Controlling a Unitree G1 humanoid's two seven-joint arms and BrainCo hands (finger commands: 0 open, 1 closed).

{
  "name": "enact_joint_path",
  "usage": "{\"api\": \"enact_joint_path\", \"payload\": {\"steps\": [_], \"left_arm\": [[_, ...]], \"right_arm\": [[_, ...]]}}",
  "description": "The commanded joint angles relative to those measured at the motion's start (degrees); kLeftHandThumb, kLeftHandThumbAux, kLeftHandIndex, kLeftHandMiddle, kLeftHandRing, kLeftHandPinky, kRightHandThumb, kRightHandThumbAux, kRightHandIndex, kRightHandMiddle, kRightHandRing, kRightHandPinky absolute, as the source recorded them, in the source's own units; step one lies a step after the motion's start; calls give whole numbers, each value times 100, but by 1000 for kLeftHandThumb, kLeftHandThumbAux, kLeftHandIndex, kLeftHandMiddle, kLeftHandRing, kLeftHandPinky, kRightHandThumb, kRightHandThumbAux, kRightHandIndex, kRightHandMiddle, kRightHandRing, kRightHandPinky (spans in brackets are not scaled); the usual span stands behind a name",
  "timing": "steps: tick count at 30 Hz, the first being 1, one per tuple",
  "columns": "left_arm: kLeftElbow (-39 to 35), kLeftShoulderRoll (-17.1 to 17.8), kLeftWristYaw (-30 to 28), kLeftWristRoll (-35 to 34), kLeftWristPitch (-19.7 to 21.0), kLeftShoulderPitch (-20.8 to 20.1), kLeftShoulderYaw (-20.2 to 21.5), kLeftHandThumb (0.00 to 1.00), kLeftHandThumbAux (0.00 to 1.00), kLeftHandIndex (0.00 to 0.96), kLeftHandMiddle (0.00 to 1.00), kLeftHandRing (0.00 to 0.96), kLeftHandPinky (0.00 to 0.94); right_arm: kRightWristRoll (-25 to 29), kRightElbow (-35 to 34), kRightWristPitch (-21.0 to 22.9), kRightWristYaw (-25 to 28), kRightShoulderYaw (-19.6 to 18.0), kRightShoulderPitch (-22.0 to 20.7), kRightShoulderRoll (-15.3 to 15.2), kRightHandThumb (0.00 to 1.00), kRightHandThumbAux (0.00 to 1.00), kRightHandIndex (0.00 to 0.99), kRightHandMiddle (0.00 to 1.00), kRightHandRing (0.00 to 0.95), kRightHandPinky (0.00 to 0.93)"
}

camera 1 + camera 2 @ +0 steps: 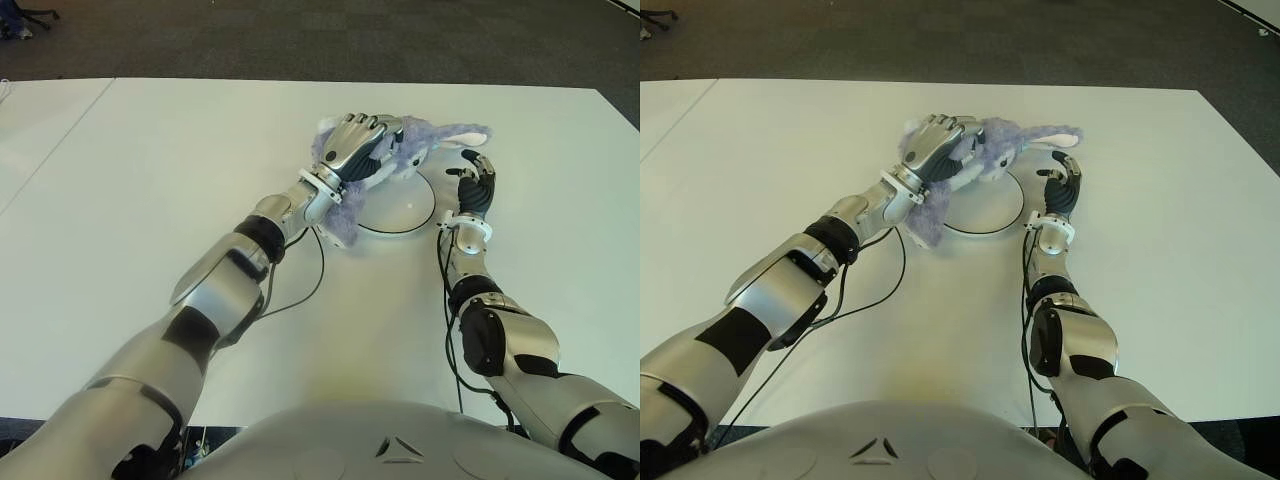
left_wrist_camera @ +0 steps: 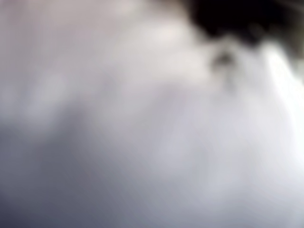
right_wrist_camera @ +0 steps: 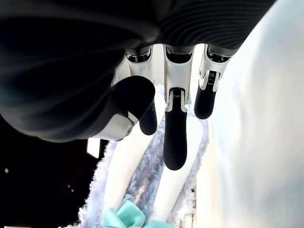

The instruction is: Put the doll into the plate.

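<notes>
A pale purple plush doll point(image 1: 420, 150) with long white-lined ears and a teal bow point(image 3: 124, 216) lies over the far left rim of the white round plate point(image 1: 400, 208). My left hand point(image 1: 355, 145) is shut on its body from above, and one plush limb point(image 1: 340, 218) hangs down past the plate's left edge. Whether the doll touches the plate I cannot tell. My right hand point(image 1: 477, 185) stands open just right of the plate. Its fingers point(image 3: 175, 137) are loosely bent and point at the doll's ears without holding them. The left wrist view shows only pale fur up close.
The white table point(image 1: 150, 180) spreads wide on both sides. Its far edge meets dark carpet point(image 1: 300, 40). A seam to a second tabletop point(image 1: 60, 130) runs at the far left. Black cables point(image 1: 310, 280) hang off both forearms near the table.
</notes>
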Motion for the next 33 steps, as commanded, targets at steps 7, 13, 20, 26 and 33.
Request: {"api": "enact_joint_path", "payload": {"steps": [7, 13, 20, 26, 33], "left_arm": [[-1580, 236, -1474, -390, 52, 1129, 18, 741, 697, 440, 821, 818, 816], [-2214, 363, -1980, -430, 262, 1503, 37, 738, 698, 440, 812, 810, 811], [-2570, 482, -2231, -322, 453, 1776, 23, 736, 699, 439, 811, 809, 832], [-2738, 513, -2327, -285, 591, 1899, 39, 736, 699, 439, 816, 814, 838], [-2791, 528, -2226, -219, 631, 1998, 19, 739, 697, 440, 827, 826, 851]], "right_arm": [[131, 827, 408, 2, -39, 1470, 815, 1000, 705, 287, 264, 491, 358], [134, 817, 303, -101, -48, 1472, 859, 1000, 700, 304, 276, 459, 401], [143, 815, 254, -99, -57, 1478, 862, 1000, 663, 311, 285, 460, 182], [186, 815, 235, -19, -92, 1476, 877, 1000, 664, 322, 297, 456, 175], [219, 814, 201, 31, -123, 1477, 887, 1000, 667, 326, 316, 450, 166]]}}
